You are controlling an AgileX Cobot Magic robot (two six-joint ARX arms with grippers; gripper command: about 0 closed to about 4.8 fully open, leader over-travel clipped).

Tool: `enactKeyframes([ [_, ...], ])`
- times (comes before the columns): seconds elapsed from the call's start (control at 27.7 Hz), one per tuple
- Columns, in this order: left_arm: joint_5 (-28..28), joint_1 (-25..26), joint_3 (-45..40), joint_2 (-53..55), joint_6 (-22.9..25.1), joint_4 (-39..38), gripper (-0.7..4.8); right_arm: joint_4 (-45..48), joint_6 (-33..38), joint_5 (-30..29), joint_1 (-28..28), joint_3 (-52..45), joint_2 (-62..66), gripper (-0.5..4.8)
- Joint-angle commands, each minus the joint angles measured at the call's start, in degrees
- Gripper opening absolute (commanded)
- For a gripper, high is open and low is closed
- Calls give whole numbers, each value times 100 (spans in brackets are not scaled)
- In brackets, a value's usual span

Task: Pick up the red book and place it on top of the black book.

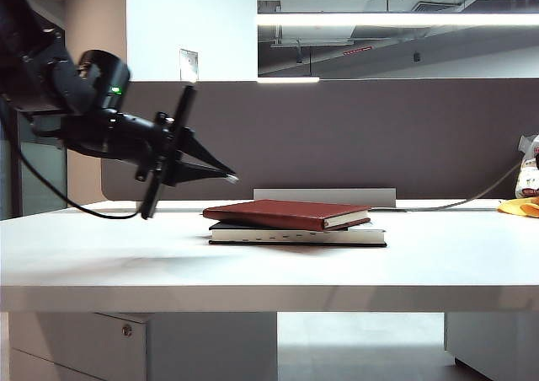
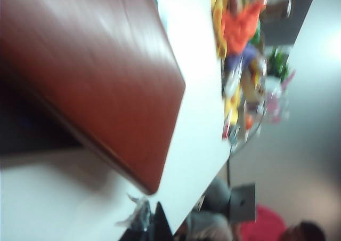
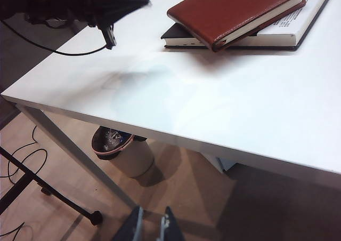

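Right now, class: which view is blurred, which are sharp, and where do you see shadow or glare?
Left wrist view: smeared throughout, the red book streaked. Exterior view: sharp, bright ceiling strip glaring, soft shadow on the table below the left gripper. Right wrist view: crisp, black book legible, right gripper off the table.

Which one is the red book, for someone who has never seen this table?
On the white table two books lie stacked near the middle. The red book is the upper one, lying slightly askew on the black book. It is thinner, with a smooth maroon cover, while the one below is black with small dark marks on its white page edges.
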Motion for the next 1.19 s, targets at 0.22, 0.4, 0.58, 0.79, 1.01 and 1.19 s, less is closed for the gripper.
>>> enactKeyframes([
  [0.22, -267, -468, 22, -46, 267, -236, -6, 15, 24, -33, 4, 33, 4, 53],
  [0.4, -490, -588, 33, -46, 599, -623, -6, 15, 24, -35, 4, 33, 4, 53],
  [0.58, -782, -791, 46, -46, 1095, -1185, -6, 15, 24, -42, 4, 33, 4, 53],
  [0.79, -1152, -1025, 133, -46, 1453, -1631, -6, 15, 24, -94, 4, 33, 4, 53],
  [1.01, -1731, -1193, 999, -33, 2371, -2942, -6, 13, 26, -101, 7, 33, 4, 53],
  [1.19, -1873, -1215, 1449, -15, 2415, -3353, -6, 13, 26, -116, 7, 33, 7, 53],
])
